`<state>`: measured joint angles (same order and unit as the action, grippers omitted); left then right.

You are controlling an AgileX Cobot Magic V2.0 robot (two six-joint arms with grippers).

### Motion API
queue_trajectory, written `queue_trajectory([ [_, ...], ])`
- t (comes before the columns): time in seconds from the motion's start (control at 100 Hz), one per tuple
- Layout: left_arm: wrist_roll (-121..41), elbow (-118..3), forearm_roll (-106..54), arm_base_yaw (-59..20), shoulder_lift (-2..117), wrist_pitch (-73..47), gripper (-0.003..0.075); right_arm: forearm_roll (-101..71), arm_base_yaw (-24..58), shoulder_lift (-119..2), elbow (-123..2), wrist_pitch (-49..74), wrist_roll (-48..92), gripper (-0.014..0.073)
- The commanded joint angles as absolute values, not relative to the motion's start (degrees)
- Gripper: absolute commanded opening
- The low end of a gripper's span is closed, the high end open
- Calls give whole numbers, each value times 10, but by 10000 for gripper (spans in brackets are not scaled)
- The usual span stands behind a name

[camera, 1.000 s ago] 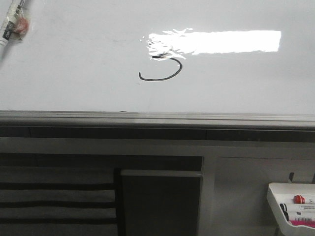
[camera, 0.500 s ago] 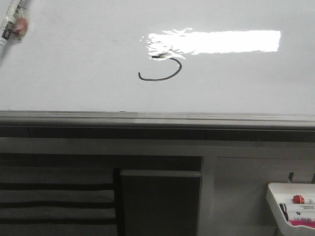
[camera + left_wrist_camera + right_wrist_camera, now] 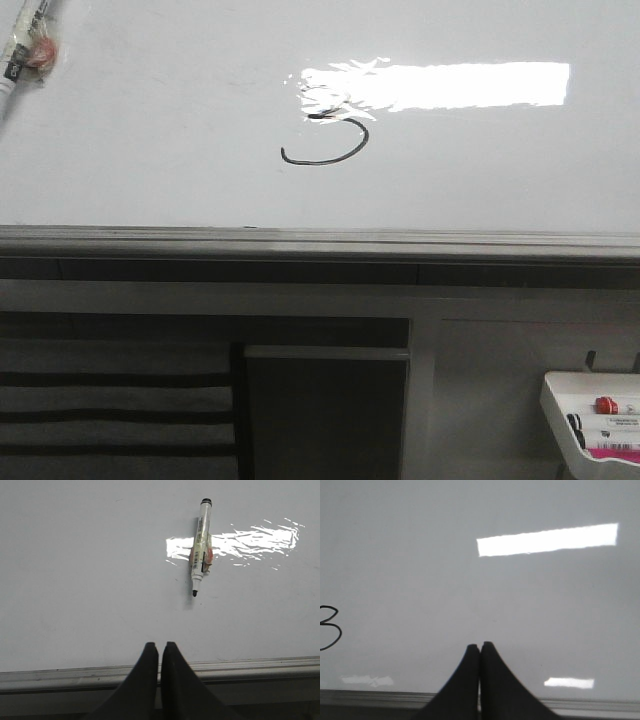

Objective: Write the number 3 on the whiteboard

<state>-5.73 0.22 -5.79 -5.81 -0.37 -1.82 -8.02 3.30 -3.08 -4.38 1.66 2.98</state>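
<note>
The whiteboard fills the upper front view, with its grey rim nearest me. The number 3 is a thin black hooked curve near the middle, its top partly lost in glare. It also shows at the edge of the right wrist view. A white marker with a black tip lies on the board ahead of my left gripper, which is shut and empty over the rim. The marker shows at the front view's top left. My right gripper is shut and empty.
A bright rectangular light reflection lies on the board right of the 3. A small white tray with markers, one red-capped, hangs at the lower right below the board. A dark panel stands under the rim.
</note>
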Motion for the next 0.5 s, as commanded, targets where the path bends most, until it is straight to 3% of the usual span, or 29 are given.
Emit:
queue_trajectory([
  [0.0, -52, 4, -58, -62, -22, 23, -19, -16, 29, -11, -12, -96, -44, -79],
  [0.49, -52, 4, -58, -62, -21, 23, -19, -5, 28, 18, 24, -45, -50, -79],
])
